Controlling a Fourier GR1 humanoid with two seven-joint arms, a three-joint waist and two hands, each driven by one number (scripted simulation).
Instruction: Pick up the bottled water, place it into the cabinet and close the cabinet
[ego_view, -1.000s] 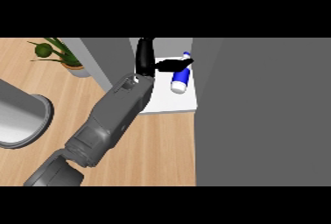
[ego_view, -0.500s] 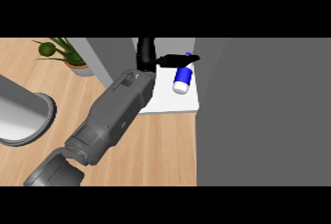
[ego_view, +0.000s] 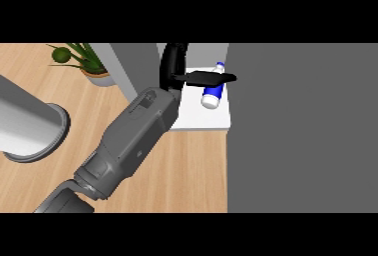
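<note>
Head view, near to far, all placed relative to the white shelf (ego_view: 198, 120) of the cabinet.

Nearest: grey forearm (ego_view: 129, 142) entering from lower edge, crossing the wooden counter (ego_view: 184, 170) diagonally toward the shelf. Which arm: judged left from its side of entry, not certain. Right hand not visible.

Left of shelf: grey cylinder (ego_view: 26, 127) on the counter, well apart.

On the shelf, far part: bottled water (ego_view: 212, 92) lying on its side, blue label, white ends. Left hand (ego_view: 201, 78) just left of its far half, black fingers straight and pointing away into the cabinet, only the thumb across the bottle, not curled round it. No hold evident.

Right of shelf: large grey cabinet door (ego_view: 303, 127), edge just beside the bottle.

Beyond shelf, to the left: potted plant (ego_view: 83, 61).

Step judged: bottle deposited, closing pending. Withdraw hand straight back over the shelf without rolling the bottle; clear forearm from the opening before swinging the door.
</note>
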